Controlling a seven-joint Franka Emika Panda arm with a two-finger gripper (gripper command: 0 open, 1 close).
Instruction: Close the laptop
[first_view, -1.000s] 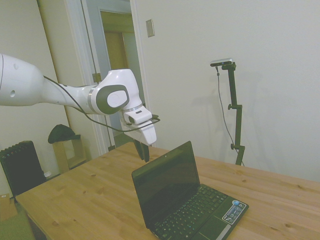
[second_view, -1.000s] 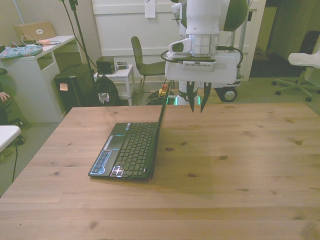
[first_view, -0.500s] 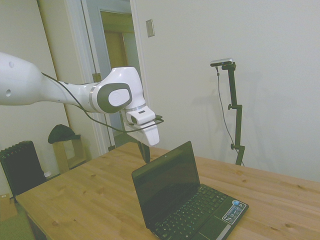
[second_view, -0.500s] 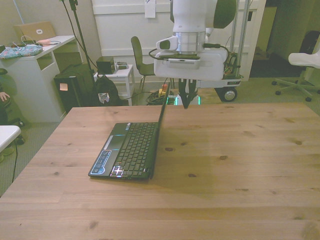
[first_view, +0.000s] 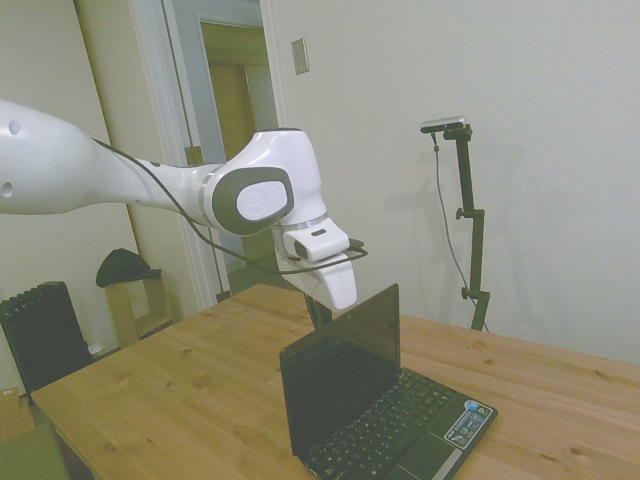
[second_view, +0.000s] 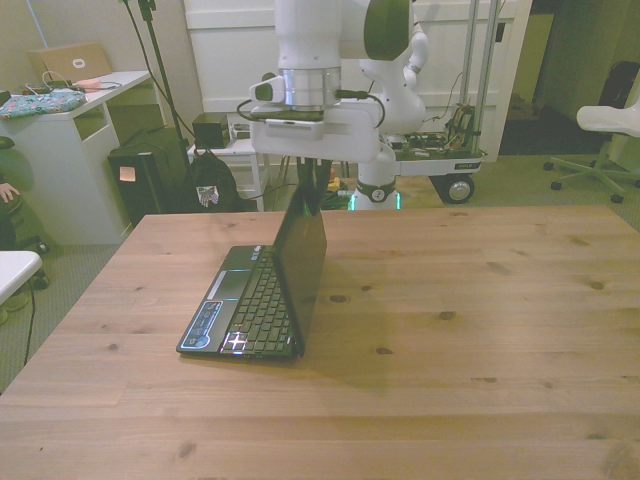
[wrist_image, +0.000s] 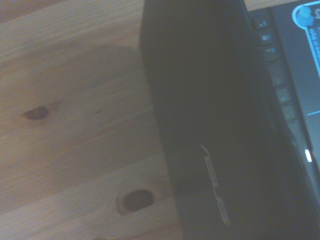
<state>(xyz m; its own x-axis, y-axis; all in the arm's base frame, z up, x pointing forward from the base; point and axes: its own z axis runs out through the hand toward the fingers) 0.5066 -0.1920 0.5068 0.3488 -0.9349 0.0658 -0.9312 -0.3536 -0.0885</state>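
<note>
On the wooden desk, the laptop sits toward the front view's left, keyboard exposed and lid about upright. The gripper sits at the back of the lid's top edge; its fingers are closed.

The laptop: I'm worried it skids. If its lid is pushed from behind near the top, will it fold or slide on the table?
The small black laptop probably folds: its lid already leans over the keyboard. Its wide flat base lies on the wooden table, so tipping seems unlikely. A push this high may still make it skid slightly.
</note>
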